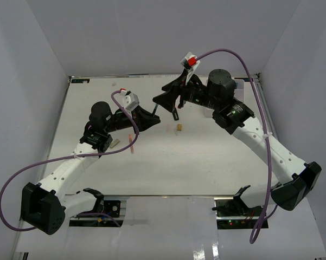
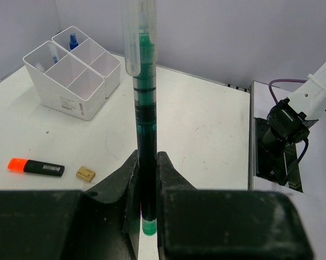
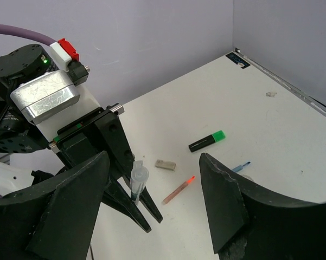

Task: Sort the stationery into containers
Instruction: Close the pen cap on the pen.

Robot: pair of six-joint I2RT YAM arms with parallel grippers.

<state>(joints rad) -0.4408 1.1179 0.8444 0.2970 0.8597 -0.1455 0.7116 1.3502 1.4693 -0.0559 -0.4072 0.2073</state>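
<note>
My left gripper (image 2: pixel 147 173) is shut on a green pen (image 2: pixel 145 135) with a clear cap, held upright. In the right wrist view that pen's cap (image 3: pixel 136 181) stands between my right gripper's (image 3: pixel 152 200) wide-apart fingers without touching either one, so that gripper is open. An orange-capped black marker (image 2: pixel 35 167) and a tan block (image 2: pixel 85 173) lie on the table. A green-capped marker (image 3: pixel 207 141), a grey block (image 3: pixel 165 164), a pink stick (image 3: pixel 179 189) and a blue pen (image 3: pixel 240 166) lie beyond. One white container (image 2: pixel 70 70) holds a blue-capped bottle (image 2: pixel 73 40).
From above, both grippers meet over the table's far middle, left gripper (image 1: pixel 156 119) just below right gripper (image 1: pixel 164 97). The tan block (image 1: pixel 179 127) and pink stick (image 1: pixel 133 142) lie near them. Grey walls close in three sides. Purple cables loop from both arms.
</note>
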